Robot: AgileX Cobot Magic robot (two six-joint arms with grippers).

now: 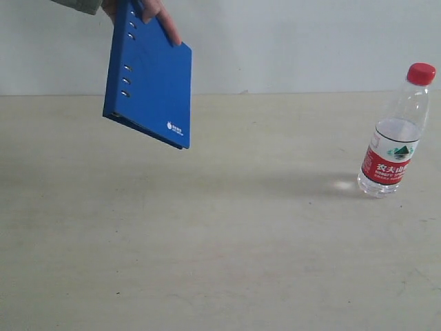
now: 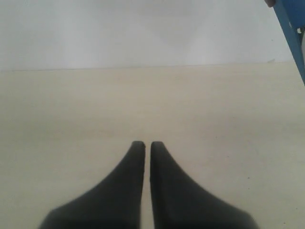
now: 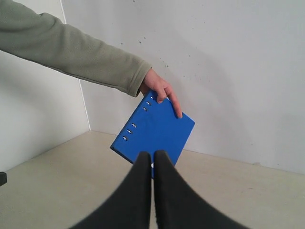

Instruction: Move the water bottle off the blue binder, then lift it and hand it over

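Note:
The blue binder (image 1: 150, 88) hangs tilted in the air above the table's far left, held at its top by a person's hand (image 1: 153, 14). The water bottle (image 1: 394, 134), clear with a red cap and red-and-white label, stands upright on the table at the far right, apart from the binder. In the right wrist view the binder (image 3: 155, 132) shows beyond my right gripper (image 3: 153, 154), which is shut and empty. My left gripper (image 2: 147, 144) is shut and empty over bare table; a blue binder edge (image 2: 291, 33) shows at that frame's corner. Neither gripper appears in the exterior view.
A pale wooden table (image 1: 220, 241) runs back to a white wall (image 1: 289, 41). The person's arm in a grey-green sleeve (image 3: 66, 52) reaches in from the upper left. A side wall meets the table at a corner (image 3: 88, 126).

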